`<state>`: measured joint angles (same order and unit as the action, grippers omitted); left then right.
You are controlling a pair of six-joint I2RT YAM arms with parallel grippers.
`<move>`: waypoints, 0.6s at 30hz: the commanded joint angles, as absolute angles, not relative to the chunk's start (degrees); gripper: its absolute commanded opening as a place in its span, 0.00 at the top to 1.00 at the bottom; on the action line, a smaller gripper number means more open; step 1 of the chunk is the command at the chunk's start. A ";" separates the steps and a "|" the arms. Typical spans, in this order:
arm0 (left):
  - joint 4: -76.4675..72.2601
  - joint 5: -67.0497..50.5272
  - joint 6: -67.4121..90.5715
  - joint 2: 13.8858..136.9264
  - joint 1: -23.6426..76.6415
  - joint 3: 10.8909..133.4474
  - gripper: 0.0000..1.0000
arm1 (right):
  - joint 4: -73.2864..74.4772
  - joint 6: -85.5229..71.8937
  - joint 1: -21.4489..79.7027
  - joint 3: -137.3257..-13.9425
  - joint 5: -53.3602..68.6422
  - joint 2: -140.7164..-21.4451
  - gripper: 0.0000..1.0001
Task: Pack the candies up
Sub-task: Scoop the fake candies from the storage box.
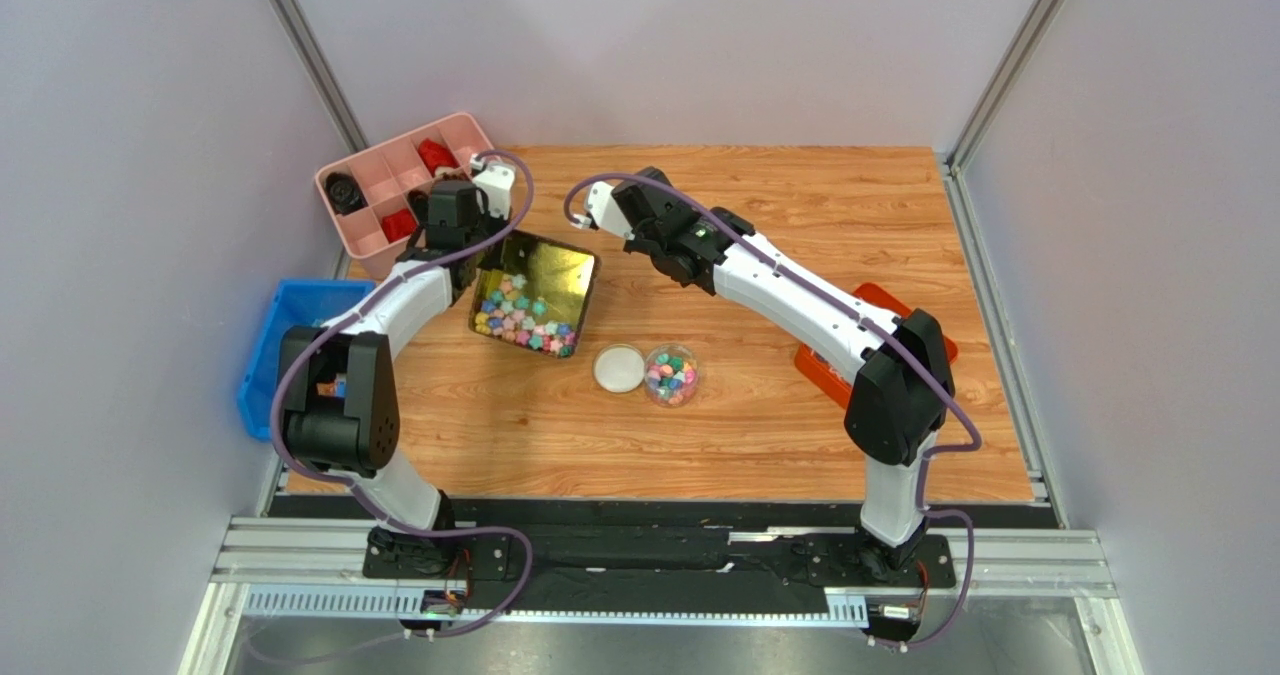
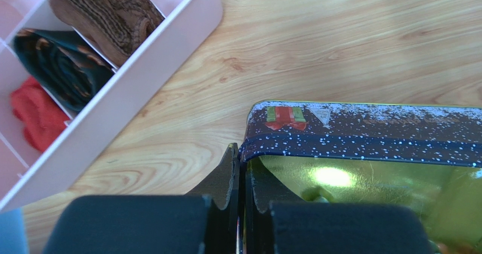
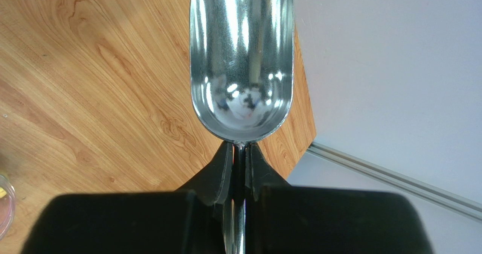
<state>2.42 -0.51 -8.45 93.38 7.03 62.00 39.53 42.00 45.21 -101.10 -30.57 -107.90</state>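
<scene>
The candies (image 1: 520, 320), small pastel stars, lie heaped along the near side of a dark blue tin (image 1: 559, 266) with a gold inside. More candies fill a small clear round jar (image 1: 670, 375); its white lid (image 1: 618, 368) lies beside it. My left gripper (image 1: 478, 249) is shut on the tin's left wall (image 2: 362, 132), one finger (image 2: 226, 175) outside and one inside. My right gripper (image 1: 613, 213) is shut on the handle of an empty shiny metal scoop (image 3: 242, 56), held above the table to the right of the tin.
A pink divided tray (image 1: 394, 180) with red and dark pieces stands at the back left, close to the tin (image 2: 130, 90). A blue bin (image 1: 278, 353) sits off the table's left edge. An orange object (image 1: 824, 363) lies under the right arm.
</scene>
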 commanded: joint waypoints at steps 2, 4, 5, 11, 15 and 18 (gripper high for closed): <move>3.51 -13.79 -1.32 93.69 4.48 67.50 1.00 | 37.18 41.48 45.44 -101.87 -31.64 -105.30 1.00; 5.09 -18.60 -0.36 95.01 4.22 68.81 1.00 | 37.53 41.40 45.44 -102.13 -31.46 -105.03 1.00; 5.62 -20.55 -0.35 96.23 3.78 69.34 1.00 | 37.79 41.14 45.44 -102.39 -30.51 -104.86 1.00; 14.49 -31.62 2.81 105.53 3.17 76.89 1.00 | 41.74 39.55 45.96 -104.85 -25.32 -102.22 1.00; 22.47 -39.79 3.87 113.19 1.76 84.00 1.00 | 42.80 39.11 46.05 -106.52 -25.22 -101.60 1.00; 27.31 -46.74 3.26 117.76 1.49 87.96 1.00 | 42.71 39.20 46.14 -106.17 -25.58 -101.60 1.00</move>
